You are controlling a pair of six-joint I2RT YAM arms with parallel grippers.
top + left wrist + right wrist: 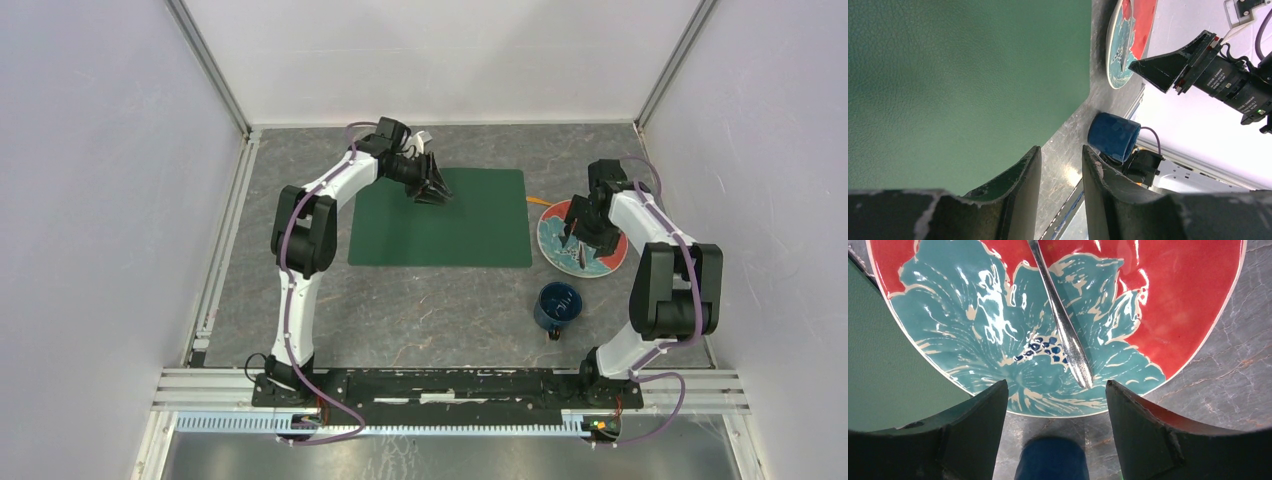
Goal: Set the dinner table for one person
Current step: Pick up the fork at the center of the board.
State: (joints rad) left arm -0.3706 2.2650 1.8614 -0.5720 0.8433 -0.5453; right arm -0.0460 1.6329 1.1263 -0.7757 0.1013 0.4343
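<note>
Table (420, 310): dark grey and veined, it fills the middle of the top view and bears everything else.
Placemat (470, 235): green and flat, at upper centre of the table with nothing on it. It is probably the spot meant for the setting.
Plate (548, 240): red and teal, on bare table at the placemat's right edge. Its rim does not overlap the mat.
In the plate: a silver utensil (1063, 325) lies across the flower pattern, handle end toward the lower centre of the right wrist view. Its head runs off the top of the frame, so its kind is unclear.
Mug (558, 305): blue and upright, below the plate in the top view and off the mat. It looks empty.
Left gripper (432, 190): hovers over the mat's upper left part, with only a narrow gap between the fingers and nothing in it.
Right gripper (583, 240): poised over the plate, spread wide and empty, its fingers either side of the handle end. It seems lined up to lift the utensil.
Stage: likely early, as no piece sits on the mat yet.
</note>
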